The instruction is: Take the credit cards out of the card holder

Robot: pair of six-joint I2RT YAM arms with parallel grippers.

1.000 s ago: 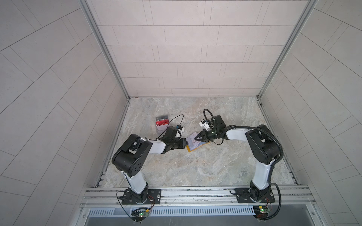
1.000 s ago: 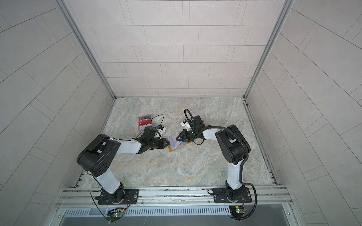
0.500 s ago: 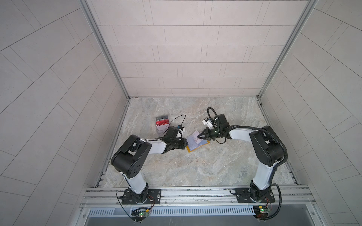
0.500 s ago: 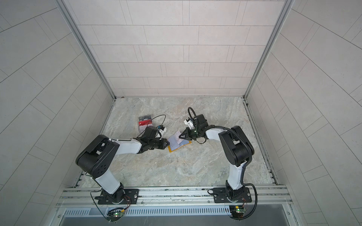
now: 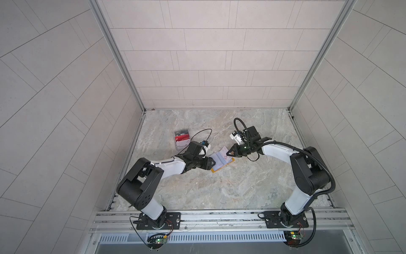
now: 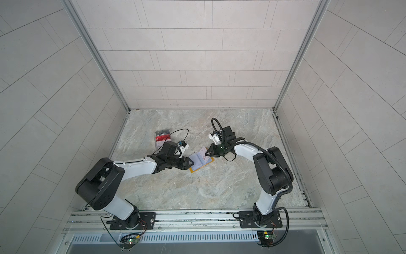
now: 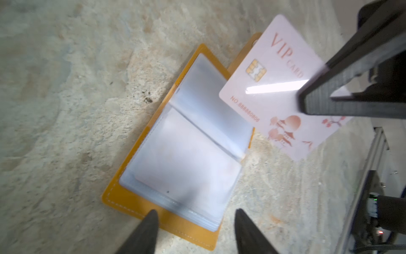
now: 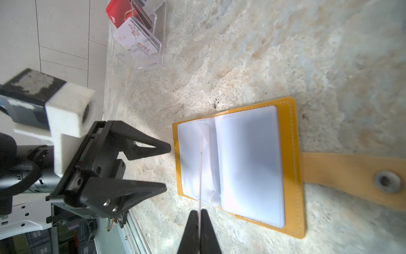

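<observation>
The mustard-yellow card holder (image 5: 222, 163) (image 6: 198, 163) lies open on the stone floor, its clear sleeves (image 7: 186, 143) facing up and its snap tab (image 8: 351, 176) stretched out flat. My right gripper (image 8: 199, 212) (image 5: 229, 153) is shut on a white credit card (image 7: 274, 88) lettered "VIP CARD". It holds that card edge-on (image 8: 200, 167) above the holder's sleeves. My left gripper (image 7: 196, 211) (image 8: 168, 166) (image 6: 190, 163) stands open at the holder's opposite short edge with nothing between its fingers. A pale card shape shows faintly inside one sleeve.
A clear tiered stand (image 5: 182, 140) (image 8: 140, 41) at the back left shows a dark grey, a red and a white card. The left wall and its metal rail run to the left of the stand. Both arms meet over the middle of the floor.
My left gripper has opened and let go of the card holder's edge. My right gripper has closed on the white card and shifted slightly right with it.
</observation>
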